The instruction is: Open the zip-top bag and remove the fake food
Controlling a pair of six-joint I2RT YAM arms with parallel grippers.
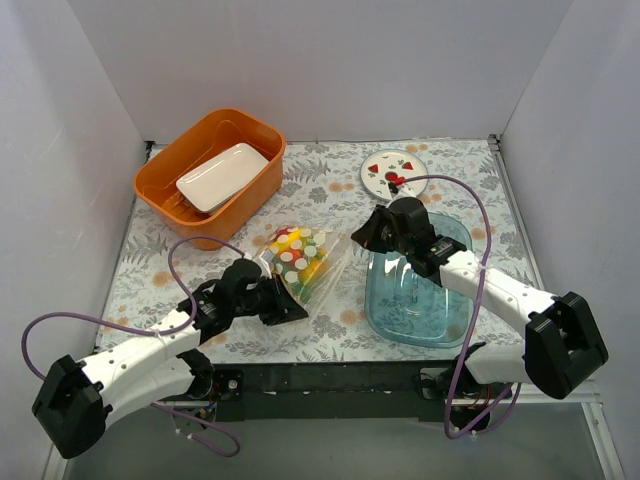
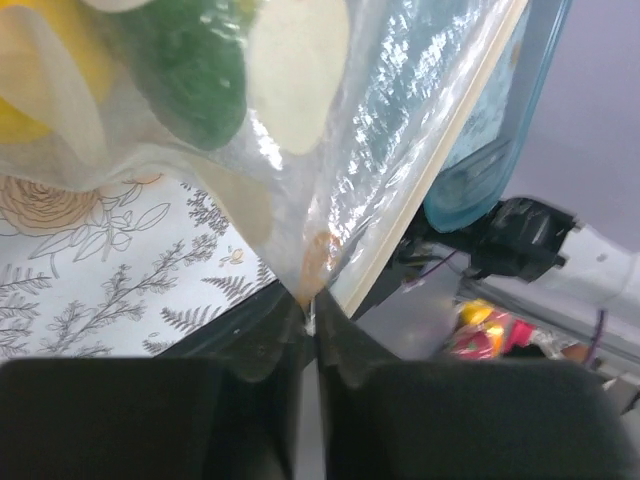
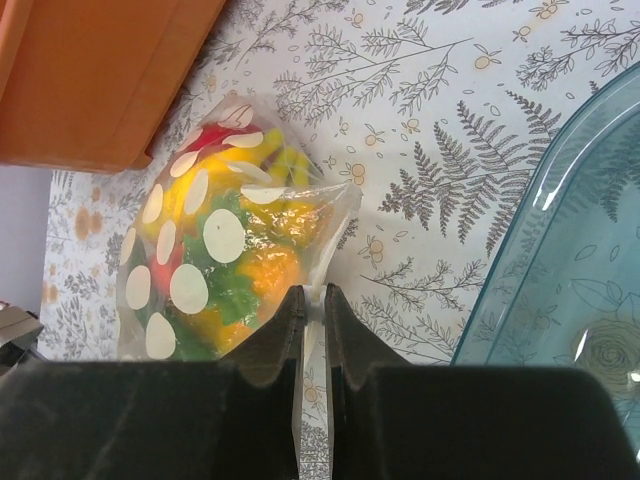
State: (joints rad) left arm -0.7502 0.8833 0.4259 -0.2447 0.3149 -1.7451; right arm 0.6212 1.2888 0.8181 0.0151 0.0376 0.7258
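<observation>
**Left pincer** (image 2: pixel 312 308): clenched on the corner of the zip-top bag (image 2: pixel 390 110) that points toward the near edge of the counter (image 1: pixel 330 188). The clear film rises from between its shut fingers (image 2: pixel 255 345).

**Right pincer** (image 3: pixel 312 298): also clenched, nipping a thin flap at the bag's opposite side, toward the right edge of the counter. The bag spans between the two pincers near the middle of the counter. Whether its body rests on the surface or hangs just above it cannot be told.

**Fake food** (image 3: pixel 250 275): yellow, orange, green and red pieces, all packed inside the bag.

**Printed marks:** large white dots on the bag and a fern-and-flower pattern on the counter cover. Red strawberries show on a round plate (image 1: pixel 393 172) near the far edge, right of centre.

**Surroundings:** a blue tray (image 1: pixel 410 310) sits just right of the bag, toward the near right corner and beneath the right arm. An orange bin (image 1: pixel 250 195) toward the far left corner holds a white rectangular dish (image 1: pixel 222 176).
</observation>
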